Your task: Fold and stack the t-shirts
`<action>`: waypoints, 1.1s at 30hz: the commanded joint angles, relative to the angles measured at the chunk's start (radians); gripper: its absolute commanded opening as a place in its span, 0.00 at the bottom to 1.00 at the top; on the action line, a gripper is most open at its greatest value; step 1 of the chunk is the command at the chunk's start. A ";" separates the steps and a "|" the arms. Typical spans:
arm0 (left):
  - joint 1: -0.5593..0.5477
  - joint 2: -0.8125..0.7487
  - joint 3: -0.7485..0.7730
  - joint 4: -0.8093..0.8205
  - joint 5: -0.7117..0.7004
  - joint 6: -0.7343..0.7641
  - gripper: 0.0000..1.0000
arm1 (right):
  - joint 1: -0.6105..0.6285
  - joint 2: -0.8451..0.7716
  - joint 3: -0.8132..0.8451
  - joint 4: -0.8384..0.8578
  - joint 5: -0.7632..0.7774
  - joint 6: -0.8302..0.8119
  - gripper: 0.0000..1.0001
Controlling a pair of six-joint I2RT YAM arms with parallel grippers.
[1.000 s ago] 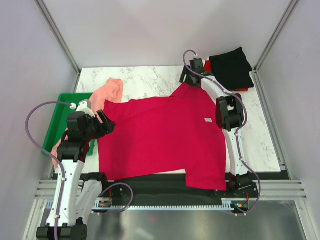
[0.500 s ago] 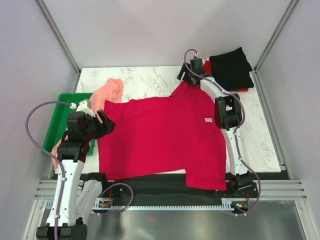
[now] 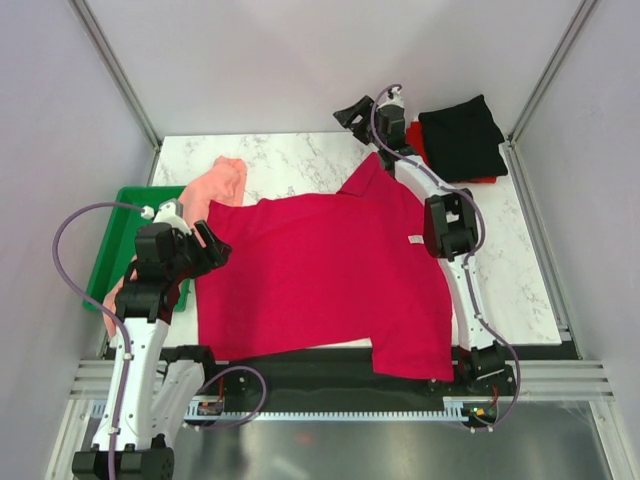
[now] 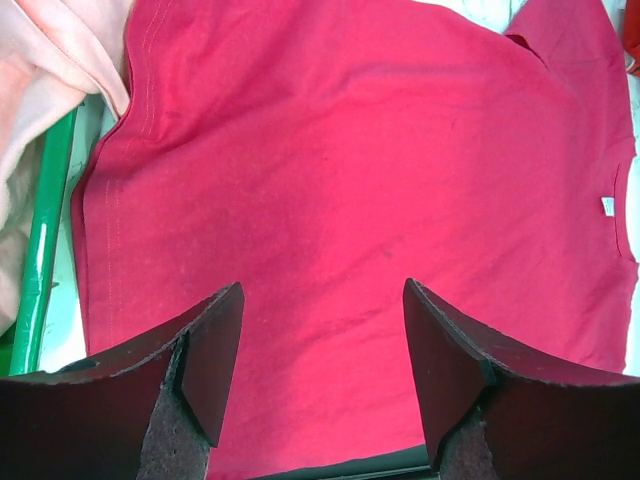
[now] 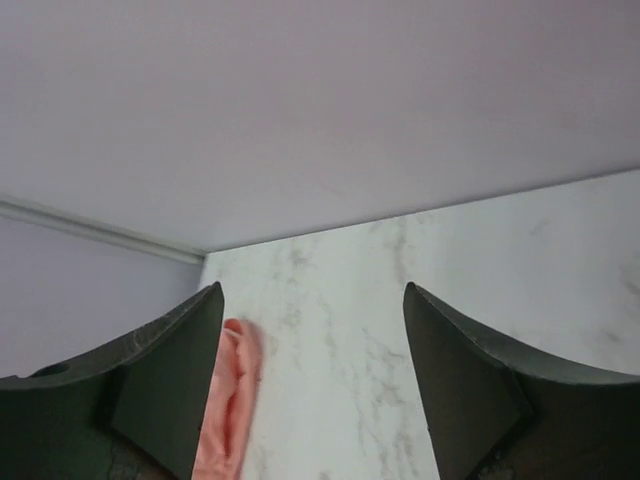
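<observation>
The crimson t-shirt (image 3: 320, 275) is lying spread out flat across the middle of the marble table (image 3: 300, 158). Its neck is pointing toward the right side, with the little white neck label (image 3: 414, 239) showing, and the near sleeve is hanging over the front edge of the table. The left gripper (image 4: 322, 292) is hovering over the hem end of that shirt with its jaws spread wide and nothing between them, so it's not pinching any cloth. The right gripper (image 3: 356, 112) is sitting up at the far edge of the table, just past the shirt's far sleeve. Its jaws are spread apart too, gripping nothing, and it's just looking at the wall and bare marble. The salmon-pink t-shirt (image 3: 222, 183) is lying bunched at the far left, partly draping over the green tray (image 3: 122, 225), and its edge is tucking under the crimson hem. Over in the far right corner the black t-shirt (image 3: 462, 138) is sitting folded on top of the bright red t-shirt (image 3: 417, 133), which is only peeking out at the edges.
</observation>
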 commanded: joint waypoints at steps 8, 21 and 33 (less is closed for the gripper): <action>-0.003 0.003 -0.002 0.041 0.003 0.013 0.71 | -0.006 -0.358 -0.404 -0.407 0.293 -0.333 0.60; -0.004 0.003 -0.004 0.041 0.003 0.013 0.70 | 0.066 -0.312 -0.513 -0.424 0.245 -0.298 0.47; -0.003 0.000 -0.002 0.041 0.004 0.013 0.70 | 0.068 -0.371 -0.565 -0.439 0.332 -0.337 0.47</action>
